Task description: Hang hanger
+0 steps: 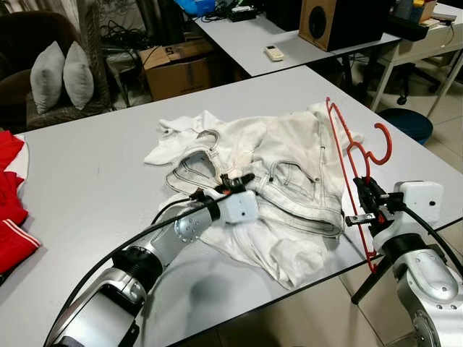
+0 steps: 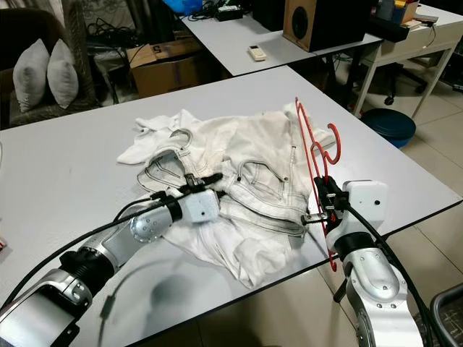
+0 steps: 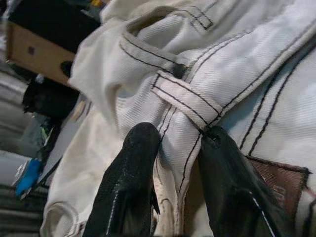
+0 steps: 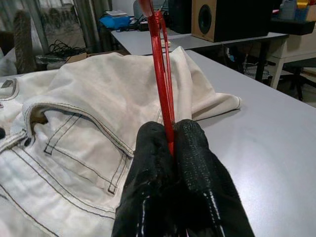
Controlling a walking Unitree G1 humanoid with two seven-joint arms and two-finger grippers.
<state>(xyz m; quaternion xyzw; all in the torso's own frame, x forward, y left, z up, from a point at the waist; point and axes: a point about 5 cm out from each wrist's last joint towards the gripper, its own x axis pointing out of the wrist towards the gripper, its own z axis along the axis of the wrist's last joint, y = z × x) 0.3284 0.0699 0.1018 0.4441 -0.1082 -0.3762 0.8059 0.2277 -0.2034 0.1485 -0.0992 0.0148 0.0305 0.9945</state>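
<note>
White jeans (image 1: 289, 166) lie crumpled in the middle of the grey table (image 1: 94, 188). My left gripper (image 1: 235, 181) rests on their near side, and the left wrist view shows it open at the stitched waistband (image 3: 237, 64) beside a belt loop. A red wire hanger (image 1: 340, 137) stands nearly upright at the jeans' right edge, hook pointing right. My right gripper (image 1: 365, 191) is at the table's right front edge, shut on the lower part of the hanger (image 4: 158, 59).
Red cloth (image 1: 11, 195) lies at the table's left edge. Behind stands a second table (image 1: 239, 40) with a speaker (image 1: 325, 22) and a remote (image 1: 273, 52). A cardboard box (image 1: 177, 69), two pillows (image 1: 61, 72) and a blue bin (image 1: 405, 123) surround it.
</note>
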